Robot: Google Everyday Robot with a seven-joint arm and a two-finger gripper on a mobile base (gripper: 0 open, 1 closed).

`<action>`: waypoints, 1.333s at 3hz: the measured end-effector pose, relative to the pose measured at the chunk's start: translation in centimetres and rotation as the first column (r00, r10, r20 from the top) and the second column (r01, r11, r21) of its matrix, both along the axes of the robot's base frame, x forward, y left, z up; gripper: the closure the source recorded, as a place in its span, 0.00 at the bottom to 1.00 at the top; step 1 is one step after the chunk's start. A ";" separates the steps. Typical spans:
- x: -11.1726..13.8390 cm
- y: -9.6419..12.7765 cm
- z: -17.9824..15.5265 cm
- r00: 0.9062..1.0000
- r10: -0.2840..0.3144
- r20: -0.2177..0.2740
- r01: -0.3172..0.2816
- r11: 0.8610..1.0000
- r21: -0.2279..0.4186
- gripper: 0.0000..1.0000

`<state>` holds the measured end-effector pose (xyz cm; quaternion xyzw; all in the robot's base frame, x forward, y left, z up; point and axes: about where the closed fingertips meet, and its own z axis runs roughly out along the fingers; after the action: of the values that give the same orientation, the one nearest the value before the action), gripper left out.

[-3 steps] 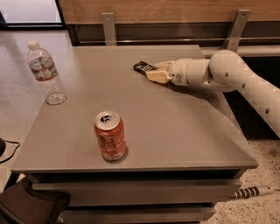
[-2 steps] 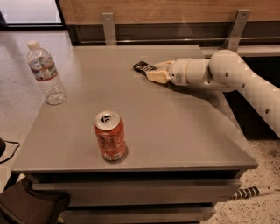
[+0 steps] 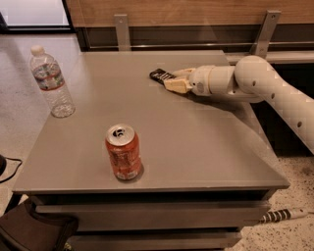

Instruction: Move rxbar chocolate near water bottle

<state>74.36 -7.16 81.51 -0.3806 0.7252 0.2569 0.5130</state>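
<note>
Right, here's the gray table [image 3: 206, 147]. The rxbar chocolate [image 3: 159, 75] lies flat on its far side, a little right of centre: a small black wrapped bar angled so one end points far-left. The gripper [image 3: 172, 80] is low over the tabletop at the bar's right end, reaching in from the right on the white arm [image 3: 274, 90], which slopes down from the right edge of the view. The cream-coloured tip sits right against the bar, but whether the pincer is clamped on it or merely set around it I cannot tell. Over at the left edge the water bottle [image 3: 51, 83] stands upright, clear and ribbed, with a white cap on top and a red-and-white label band around it. It is well apart from the bar, with a wide stretch of tabletop between them. Nearer the front, left of centre, an orange soda can [image 3: 122, 153] stands upright with its pull-tab top showing, away from both bar and bottle. Behind the table runs a wooden wall panel [image 3: 171, 11], and two metal brackets [image 3: 121, 30] rise in front of it. A speckled floor [image 3: 17, 93] shows on the left.
</note>
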 end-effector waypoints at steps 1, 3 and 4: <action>0.0 0.0 0.0 1.000 0.000 0.000 0.000 1.000 0.000 1.00; -0.1 -0.2 0.3 1.000 -0.007 0.001 0.007 1.000 0.003 1.00; -0.4 -0.9 1.0 1.000 -0.025 0.003 0.025 1.000 0.012 1.00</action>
<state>73.94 -8.02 82.49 -0.3688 0.7275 0.2542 0.5197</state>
